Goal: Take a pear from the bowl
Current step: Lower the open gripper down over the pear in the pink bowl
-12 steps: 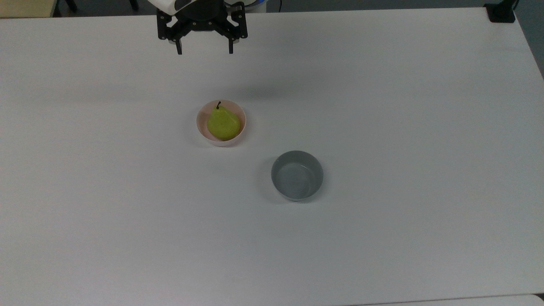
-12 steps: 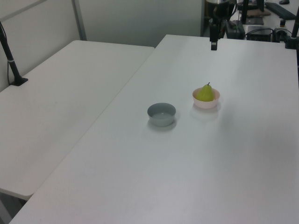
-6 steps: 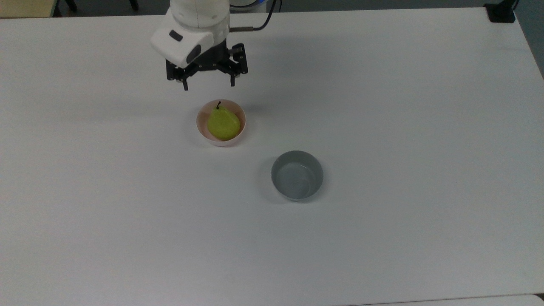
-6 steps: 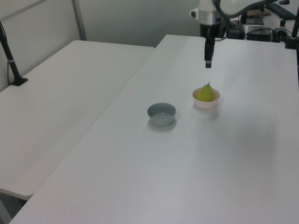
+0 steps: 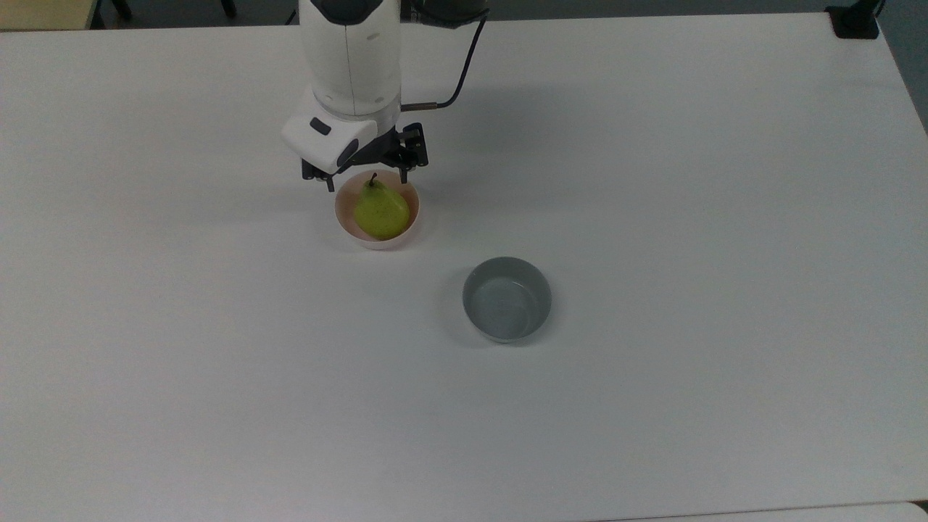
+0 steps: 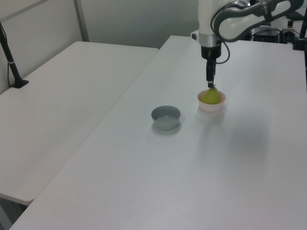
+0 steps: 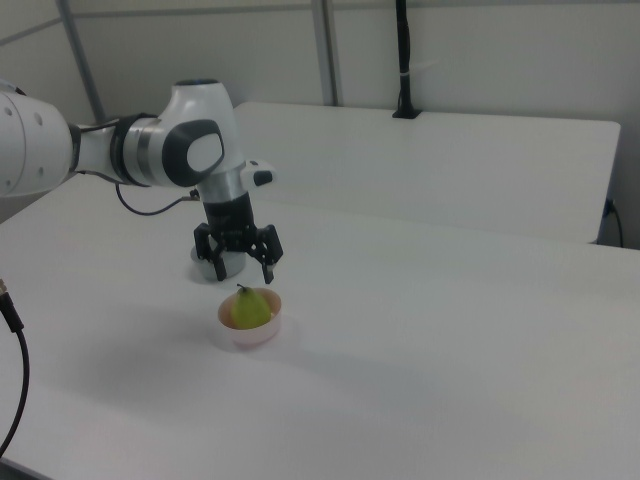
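The hand (image 5: 367, 178) has descended, wide open, above the pear (image 5: 380, 210).

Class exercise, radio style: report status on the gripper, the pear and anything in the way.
Gripper open, above pear's stem. Pear in pink bowl, ungrasped. Grey bowl apart, path clear.

Grey bowl (image 7: 207, 262) mostly hidden behind the gripper (image 7: 243, 275).

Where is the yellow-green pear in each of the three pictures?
Top view: the pear sits in the pink bowl, left of centre, just below the robot's hand.
Left view: the pear is right of centre, under the hand.
Right view: the pear is left of centre, low down.
Shared landmark: the pink bowl that holds it.
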`<state>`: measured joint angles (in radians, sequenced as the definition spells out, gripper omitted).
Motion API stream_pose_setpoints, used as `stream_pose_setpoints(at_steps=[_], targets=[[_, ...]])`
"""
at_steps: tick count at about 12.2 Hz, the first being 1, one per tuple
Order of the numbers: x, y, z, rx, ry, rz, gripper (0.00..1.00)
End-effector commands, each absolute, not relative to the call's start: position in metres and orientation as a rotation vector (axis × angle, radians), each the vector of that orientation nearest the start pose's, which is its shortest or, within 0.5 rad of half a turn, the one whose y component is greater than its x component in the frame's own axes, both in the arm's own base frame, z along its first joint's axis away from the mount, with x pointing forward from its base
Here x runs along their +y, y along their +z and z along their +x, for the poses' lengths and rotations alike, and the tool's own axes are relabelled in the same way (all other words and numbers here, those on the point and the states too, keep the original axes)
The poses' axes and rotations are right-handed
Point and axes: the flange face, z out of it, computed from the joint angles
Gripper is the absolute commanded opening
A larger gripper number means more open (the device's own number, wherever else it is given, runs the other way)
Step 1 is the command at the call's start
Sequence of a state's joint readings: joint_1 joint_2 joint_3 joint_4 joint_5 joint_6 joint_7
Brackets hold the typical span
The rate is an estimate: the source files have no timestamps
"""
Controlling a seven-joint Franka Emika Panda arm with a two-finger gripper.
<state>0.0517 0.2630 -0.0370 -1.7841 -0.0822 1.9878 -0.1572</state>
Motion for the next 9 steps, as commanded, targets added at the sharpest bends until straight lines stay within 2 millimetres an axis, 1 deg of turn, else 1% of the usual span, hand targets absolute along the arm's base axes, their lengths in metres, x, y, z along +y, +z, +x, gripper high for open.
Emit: stream_pose_setpoints(at_steps=[1,3,4,5,6,8,9], targets=[[0.008,0.376,0.617,-0.396,0.125,-3.2,1.0],[0.009,0.366,0.619,-0.402,0.124,-3.207,1.0],[0.01,0.357,0.62,-0.408,0.124,-3.211,1.0],[0.015,0.352,0.622,-0.425,0.116,-3.21,0.99],[0.017,0.345,0.622,-0.43,0.128,-3.21,0.97],[0.017,0.342,0.622,-0.442,0.137,-3.218,0.93],[0.017,0.336,0.621,-0.448,0.145,-3.22,0.91]])
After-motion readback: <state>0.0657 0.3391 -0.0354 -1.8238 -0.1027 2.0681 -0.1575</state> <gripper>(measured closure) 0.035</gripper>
